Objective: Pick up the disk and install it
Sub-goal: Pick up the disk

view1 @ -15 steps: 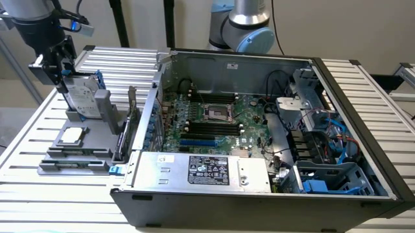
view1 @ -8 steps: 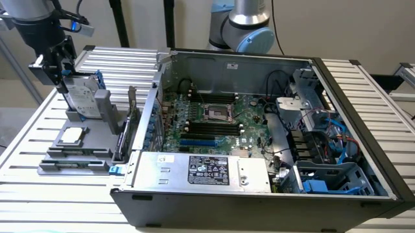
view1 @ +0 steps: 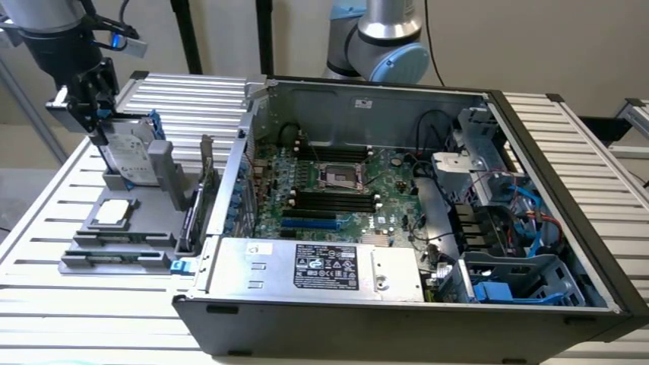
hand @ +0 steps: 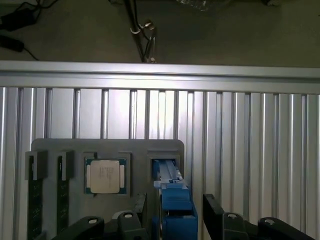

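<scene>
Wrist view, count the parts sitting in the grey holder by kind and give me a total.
Disk: 1
Processor chip: 1
Memory sticks: 2
Total: 4

One disk [hand: 175,195] stands at the end effector [hand: 175,212], with one chip [hand: 105,176] and two memory sticks [hand: 34,205] beside it. One computer case [view1: 406,99] lies farther off.

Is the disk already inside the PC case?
No, the disk stands upright in the grey fixture outside the case, with the gripper straddling its top.
</scene>
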Robot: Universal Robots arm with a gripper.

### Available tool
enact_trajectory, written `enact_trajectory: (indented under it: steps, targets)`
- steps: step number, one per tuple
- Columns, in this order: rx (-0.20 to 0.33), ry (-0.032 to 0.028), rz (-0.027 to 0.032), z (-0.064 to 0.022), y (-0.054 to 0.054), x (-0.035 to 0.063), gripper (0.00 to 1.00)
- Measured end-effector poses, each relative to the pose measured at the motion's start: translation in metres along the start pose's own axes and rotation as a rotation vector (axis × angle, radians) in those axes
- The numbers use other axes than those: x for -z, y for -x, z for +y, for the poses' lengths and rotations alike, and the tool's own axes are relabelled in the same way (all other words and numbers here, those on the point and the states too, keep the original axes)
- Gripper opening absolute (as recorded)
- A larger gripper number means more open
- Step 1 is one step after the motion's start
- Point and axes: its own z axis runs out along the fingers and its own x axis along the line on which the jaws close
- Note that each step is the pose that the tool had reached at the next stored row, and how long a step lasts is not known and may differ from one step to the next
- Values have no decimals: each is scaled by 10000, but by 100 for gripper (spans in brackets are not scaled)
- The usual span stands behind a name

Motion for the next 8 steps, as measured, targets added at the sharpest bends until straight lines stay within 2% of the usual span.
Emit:
enact_trajectory:
  steps: [2, 4, 5, 6, 8]
  targets:
    - [-1, 0, 12, 0, 0, 0, 56]
    - [-1, 0, 28, 0, 1, 0, 48]
    - [-1, 1, 36, 0, 1, 0, 48]
    - [-1, 1, 43, 0, 1, 0, 41]
    - [0, 0, 49, 0, 1, 0, 39]
